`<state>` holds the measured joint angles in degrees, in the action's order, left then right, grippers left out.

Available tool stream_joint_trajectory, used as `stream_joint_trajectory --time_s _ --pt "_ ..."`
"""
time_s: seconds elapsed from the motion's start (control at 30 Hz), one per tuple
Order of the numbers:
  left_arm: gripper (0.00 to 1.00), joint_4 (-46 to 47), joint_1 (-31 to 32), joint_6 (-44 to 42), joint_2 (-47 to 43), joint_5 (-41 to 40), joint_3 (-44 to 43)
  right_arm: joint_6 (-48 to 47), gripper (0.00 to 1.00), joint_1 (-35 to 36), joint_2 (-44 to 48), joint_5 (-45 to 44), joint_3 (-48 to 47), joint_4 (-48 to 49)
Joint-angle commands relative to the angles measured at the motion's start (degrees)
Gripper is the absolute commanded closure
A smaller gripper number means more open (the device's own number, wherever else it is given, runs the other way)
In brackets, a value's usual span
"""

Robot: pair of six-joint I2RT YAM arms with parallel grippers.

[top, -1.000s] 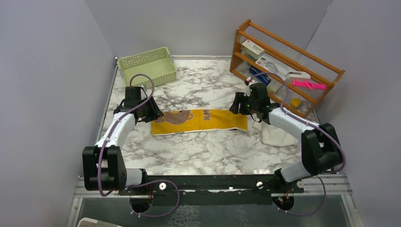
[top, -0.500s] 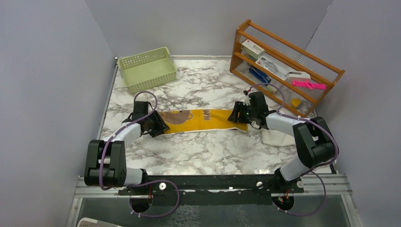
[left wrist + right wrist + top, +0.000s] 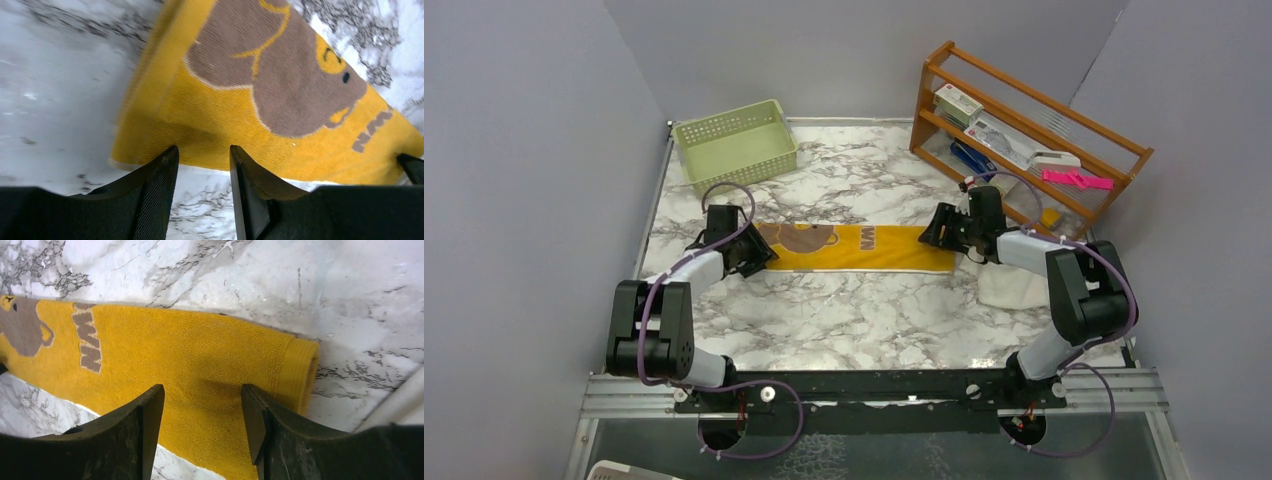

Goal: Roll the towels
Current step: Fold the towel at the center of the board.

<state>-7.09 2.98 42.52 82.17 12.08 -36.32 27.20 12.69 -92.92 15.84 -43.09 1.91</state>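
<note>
The mustard-yellow cloth towel (image 3: 864, 248) with a brown bear figure and white edging lies flat as a long folded strip across the middle of the white marble-patterned surface (image 3: 854, 310). The left hand (image 3: 759, 255) is low at the strip's left end. In the left wrist view its two black fingers (image 3: 155, 190) stand moderately apart over the towel's near edge, with cloth and surface showing in the gap and nothing clamped. The right hand (image 3: 936, 232) is at the right end, where the cloth is doubled over into a thick fold. Its fingers (image 3: 145, 425) are spread fairly wide just above the yellow cloth, gripping nothing. The plain cream-white cloth towel (image 3: 1009, 288) lies bunched beside the right arm, near the yellow strip's right end. A pale green plastic basket (image 3: 736, 140) sits at the far left and a brown wooden rack (image 3: 1024, 130) stands at the far right
</note>
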Motion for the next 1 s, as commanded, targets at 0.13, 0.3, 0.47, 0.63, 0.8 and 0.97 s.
stream_joint_trajectory --time_s 0.13,0.3,0.47,0.63,0.8,0.97 --pt "0.48 -12.8 -3.4 -16.8 -2.5 -2.2 -10.6 -2.4 0.32 -1.4 0.6 1.3 -3.0 -2.0" --pt "0.41 -17.7 -9.6 -27.1 -3.0 4.7 -14.5 -3.4 0.29 -1.4 6.7 2.0 -5.9 -2.3" --pt "0.41 -17.8 -12.0 -30.2 0.4 10.8 -15.3 -3.9 0.28 -1.4 10.8 3.4 -7.9 -4.1" --pt "0.49 -16.0 -12.0 -32.1 7.5 15.5 -16.5 -3.7 0.28 -1.4 13.0 6.8 -8.1 -4.8" --pt "0.50 -14.6 -12.0 -32.8 10.8 16.3 -17.6 -4.9 0.27 -1.4 15.5 7.3 -6.7 -5.6" --pt "0.52 -13.2 -11.8 -31.7 14.8 19.6 -18.6 -5.1 0.27 -1.4 17.7 7.3 -4.5 -5.3"
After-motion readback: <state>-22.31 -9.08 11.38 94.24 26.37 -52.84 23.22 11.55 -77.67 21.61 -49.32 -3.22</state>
